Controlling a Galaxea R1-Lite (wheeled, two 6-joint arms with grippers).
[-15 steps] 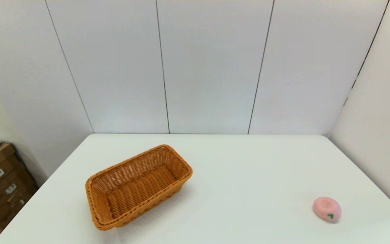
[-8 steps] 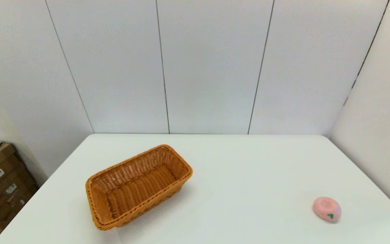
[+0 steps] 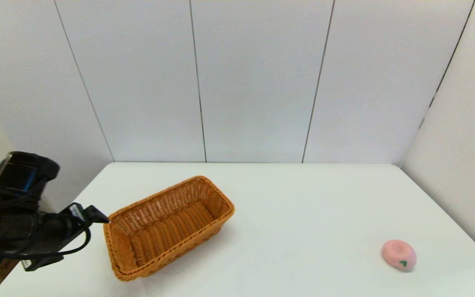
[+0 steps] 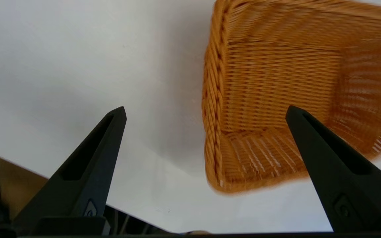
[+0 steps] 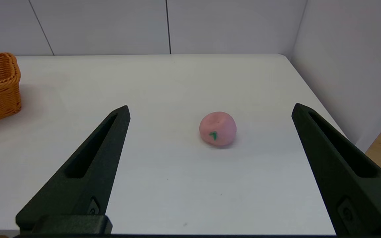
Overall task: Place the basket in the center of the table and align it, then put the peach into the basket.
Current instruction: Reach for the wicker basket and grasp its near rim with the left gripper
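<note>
Hovering apparently above basket (image 3: 167, 225): spread left gripper (image 4: 205, 112).

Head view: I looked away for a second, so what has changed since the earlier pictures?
The left gripper has come into view from the left and now sits by the near left end of the basket, fingers open and not holding it. The basket and the peach lie where they were on the table. The right gripper is open, short of the peach.
</note>
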